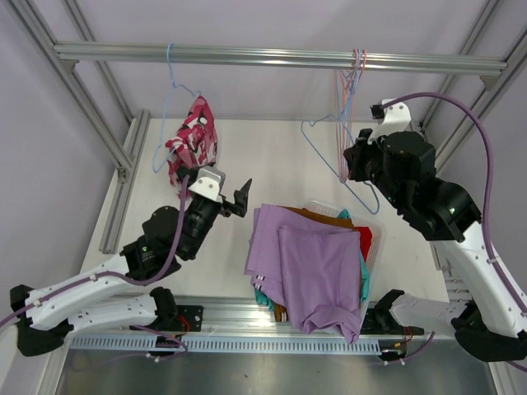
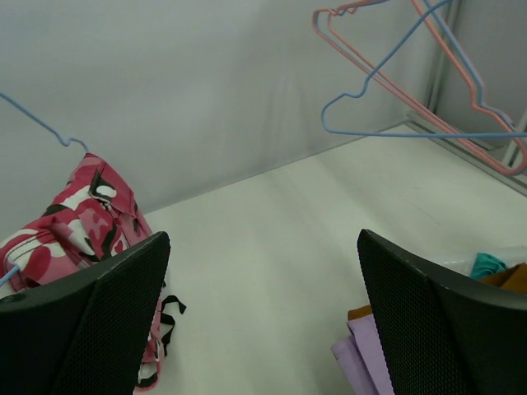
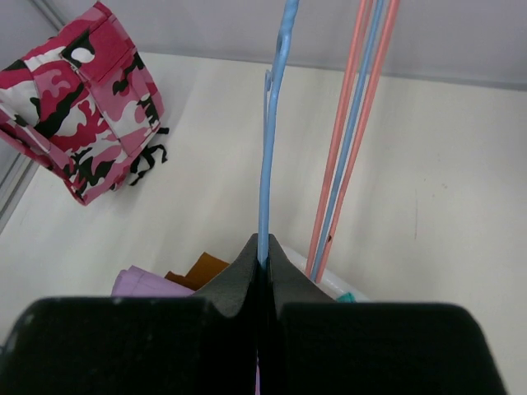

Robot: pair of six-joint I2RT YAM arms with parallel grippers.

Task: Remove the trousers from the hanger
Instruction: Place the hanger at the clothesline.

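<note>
Over the far-left part of the matt white bench [image 1: 272,160], the pink-white-black camouflage print trousers [image 1: 193,140] hang bunched in soft folds on a thin pale blue wire hanger [image 1: 170,82], which is hooked over the ribbed aluminium rail [image 1: 280,56]. Just beside them, the left gripper [image 2: 262,247] is spread wide, its black, finely dimpled fingers [image 2: 99,321] well apart with nothing between them. At the middle of the near edge, slightly toward the right, the other garments lie heaped in a pale plastic basket [image 1: 325,205]. The smooth lilac trousers [image 1: 309,263] are draped flat on top and spill over the basket's near side. The rust-brown trousers [image 1: 325,218], the red trousers [image 1: 365,243] and the teal trousers [image 1: 363,280] show only as crumpled edges beneath. Toward the far-right corner, the right gripper [image 3: 262,259] is pinched fully together on the slim wire of a bare blue hanger [image 3: 276,123]. Next to it, several pink wire hangers [image 3: 354,140] hang from the same rail.
</note>
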